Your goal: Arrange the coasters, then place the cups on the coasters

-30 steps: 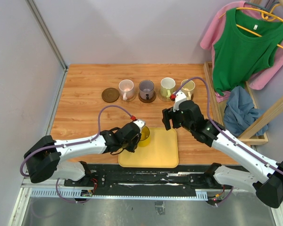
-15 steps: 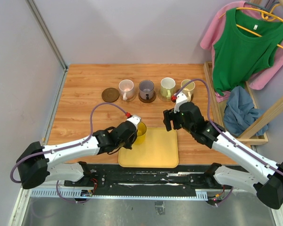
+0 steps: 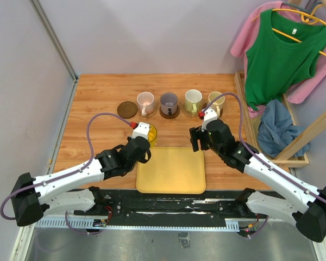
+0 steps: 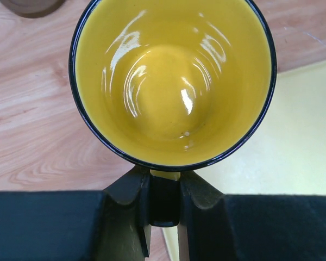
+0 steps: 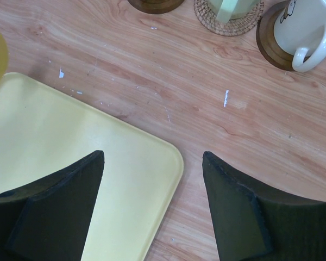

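Yellow cup: the yellow cup (image 4: pixel 171 81) is shiny and yellow, with a thin dark rim. The left wrist view looks straight down into it.
Where it is: over the wooden table (image 3: pixel 98 98), just past the far left corner of the yellow tray (image 3: pixel 171 174). It does not touch the wood.
Left hand: the left gripper (image 4: pixel 164 190) is nearly closed. Its two black fingers pinch the cup's handle.
Right hand: the right gripper (image 5: pixel 152 160) is wide open and holds nothing. It hangs over the tray's far right corner.
Other cups: four stand in a row at the back. They are the pink cup (image 3: pixel 145 101), purple-grey cup (image 3: pixel 168 101), pale green cup (image 3: pixel 193 100) and cream cup (image 5: pixel 309 27).
Coasters: the pale green cup sits on a woven tan coaster (image 5: pixel 228 19). The cream cup sits on a dark brown coaster (image 5: pixel 271 41). A bare dark coaster (image 3: pixel 127 109) lies at the left end of the row, beside the pink cup.
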Robot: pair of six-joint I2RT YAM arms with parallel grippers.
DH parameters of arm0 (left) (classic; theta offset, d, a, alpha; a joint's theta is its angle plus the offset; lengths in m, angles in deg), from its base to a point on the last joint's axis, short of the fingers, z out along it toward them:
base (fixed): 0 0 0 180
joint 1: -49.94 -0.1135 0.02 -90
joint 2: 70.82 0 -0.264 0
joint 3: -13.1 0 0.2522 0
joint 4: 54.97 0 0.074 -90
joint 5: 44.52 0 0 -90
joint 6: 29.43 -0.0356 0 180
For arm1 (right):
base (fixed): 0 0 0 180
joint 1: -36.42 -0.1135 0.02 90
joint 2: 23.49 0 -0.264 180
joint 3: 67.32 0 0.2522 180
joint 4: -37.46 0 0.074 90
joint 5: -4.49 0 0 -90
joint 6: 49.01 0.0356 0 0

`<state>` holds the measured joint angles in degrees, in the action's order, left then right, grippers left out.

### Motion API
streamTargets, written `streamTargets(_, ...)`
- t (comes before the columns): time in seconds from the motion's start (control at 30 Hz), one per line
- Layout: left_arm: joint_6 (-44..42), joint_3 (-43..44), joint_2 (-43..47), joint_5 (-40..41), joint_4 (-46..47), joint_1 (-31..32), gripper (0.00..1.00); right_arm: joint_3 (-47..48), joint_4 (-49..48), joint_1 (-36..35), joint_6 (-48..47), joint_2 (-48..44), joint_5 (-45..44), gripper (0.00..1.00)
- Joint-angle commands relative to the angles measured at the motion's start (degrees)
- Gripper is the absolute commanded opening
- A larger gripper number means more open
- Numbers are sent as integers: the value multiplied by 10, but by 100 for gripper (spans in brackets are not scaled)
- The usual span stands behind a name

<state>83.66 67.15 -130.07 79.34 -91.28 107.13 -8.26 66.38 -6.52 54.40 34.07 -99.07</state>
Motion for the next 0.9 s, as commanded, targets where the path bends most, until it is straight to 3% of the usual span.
streamTargets(0.0, -2, 5, 36, 89, 63, -23, 1, -15, -16, 10, 1, -13, -22, 74)
streamTargets(0.2, -46, -48, 98, 66, 164, -117, 1, -19, -19, 17, -5, -13, -24, 74)
streamTargets(0.37, -72, -63, 93, -18, 218, -240, 0, -16, -24, 28, -14, -10, -18, 74)
streamTargets(0.53, -99, -50, 24, -114, 278, -343, 1, -9, -28, 44, -20, 3, -12, 74)
streamTargets(0.87, -123, 30, -171, -216, 384, -439, 1, 6, -41, 82, -19, 20, -1, 74)
